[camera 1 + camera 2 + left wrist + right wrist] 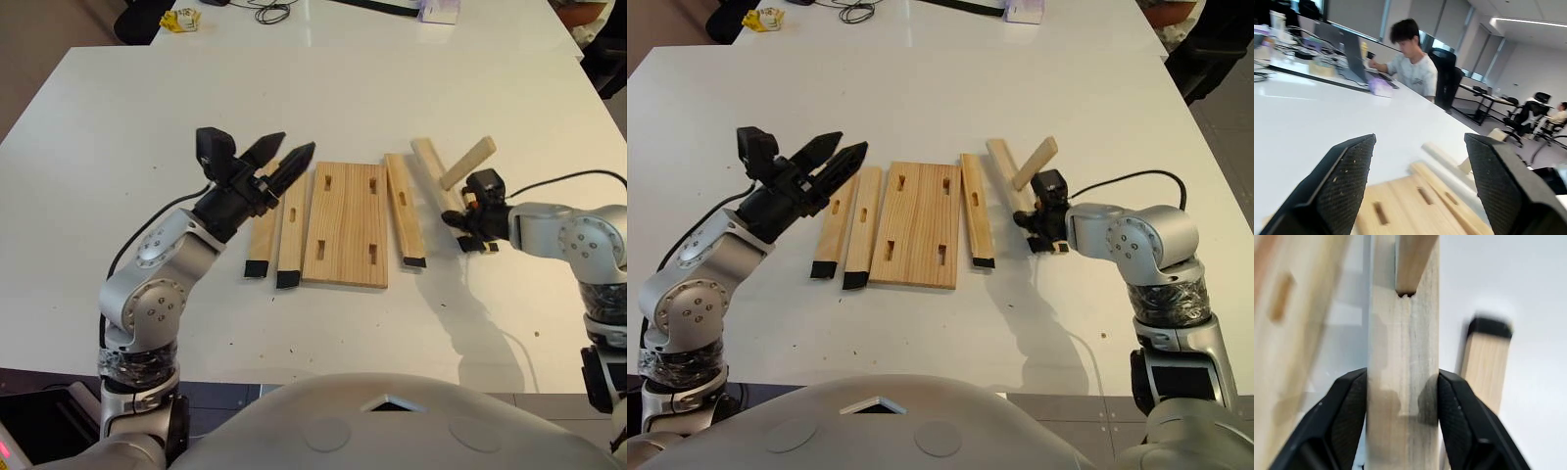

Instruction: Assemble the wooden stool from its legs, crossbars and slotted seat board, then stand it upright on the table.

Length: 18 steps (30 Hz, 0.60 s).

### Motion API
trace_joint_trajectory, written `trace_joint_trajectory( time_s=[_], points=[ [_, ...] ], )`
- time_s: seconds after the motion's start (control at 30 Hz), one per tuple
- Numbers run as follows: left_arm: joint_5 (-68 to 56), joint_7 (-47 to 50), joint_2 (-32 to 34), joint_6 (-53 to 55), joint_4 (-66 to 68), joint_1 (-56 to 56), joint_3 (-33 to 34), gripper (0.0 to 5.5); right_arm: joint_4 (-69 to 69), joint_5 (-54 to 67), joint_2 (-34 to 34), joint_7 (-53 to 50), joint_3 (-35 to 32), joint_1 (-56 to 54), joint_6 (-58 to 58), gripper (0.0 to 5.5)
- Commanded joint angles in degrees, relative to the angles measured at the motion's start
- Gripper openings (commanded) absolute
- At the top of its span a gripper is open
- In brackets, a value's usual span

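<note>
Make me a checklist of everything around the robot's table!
Surface: white table.
Job's things: slotted seat board lying flat; two legs on its left, one leg on its right; fourth leg with a crossbar plugged in.
Clutter: yellow packet on the far table.
Grippers: left gripper open above the two legs; right gripper shut on the fourth leg.
Cables: black cable at the right wrist; cable loops on the far table.
Surroundings: office chairs.

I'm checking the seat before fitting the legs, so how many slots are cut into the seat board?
4 in the seat board: far-left slot, far-right slot, near-left slot, near-right slot. None looks hidden.
</note>
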Motion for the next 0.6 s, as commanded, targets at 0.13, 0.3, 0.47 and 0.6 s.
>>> trace_joint_trajectory(
  time_s=[0.13,0.3,0.47,0.6],
  points=[
    [4.2,4.0,3.5,0.8,4.2,-5.2,5.6,3.35,2.3,-4.9,0.7,10.4,-3.2,-8.1,-7.1,2.08],
    [0.8,2.3,3.7,3.4,6.8,-6.9,6.3,3.35,3.2,-3.7,1.7,20.3,-4.8,-13.2,-9.8,2.08],
    [-5.7,-1.3,2.8,7.5,7.1,-9.3,4.4,3.35,2.3,3.9,3.9,31.3,-7.3,-19.4,-7.3,2.08],
    [-12.7,-3.4,2.5,11.1,8.2,-12.3,4.3,3.35,-0.4,9.0,3.8,39.3,-8.0,-21.0,-6.8,2.08]
  ],
)
